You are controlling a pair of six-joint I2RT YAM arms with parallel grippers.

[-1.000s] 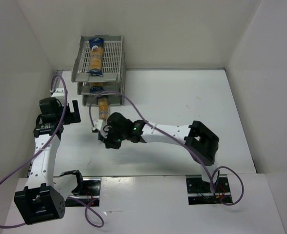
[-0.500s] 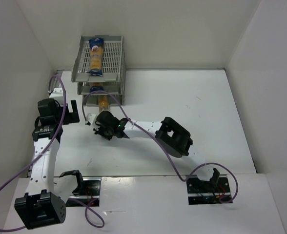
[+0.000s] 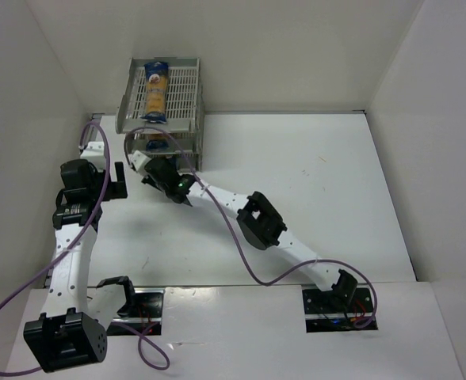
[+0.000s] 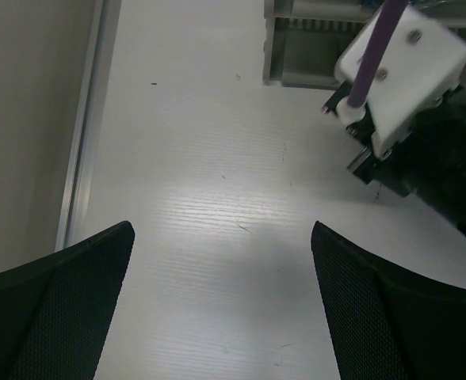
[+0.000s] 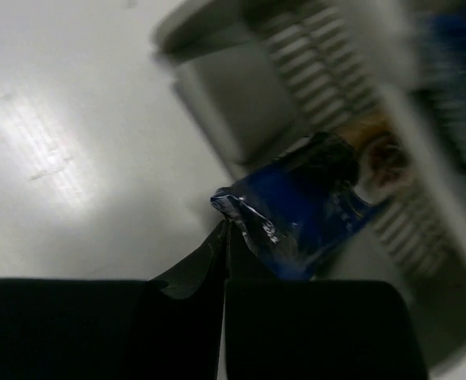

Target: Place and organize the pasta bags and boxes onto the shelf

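Well, on your left the left gripper point(image 4: 221, 237) hangs over the bench point(image 4: 201, 158), fingers wide apart and holding nothing. Next comes the shelf point(image 3: 187, 75): its top tier carries the first packet point(image 3: 154, 93), lying lengthwise. The second packet point(image 5: 296, 202) sits partly inside a lower tier, blue end sticking out, where the right gripper point(image 5: 226, 231) pinches it, fingers together.

You have a flat white table point(image 3: 312, 190) with a few tiny dark marks on it. The grey shelf point(image 3: 184, 83) stands right on the table, at the far side and over to your left, close to the back wall. At the near edge the left arm base point(image 3: 126, 294) and the right arm base point(image 3: 342, 291) are fixed down, well apart.
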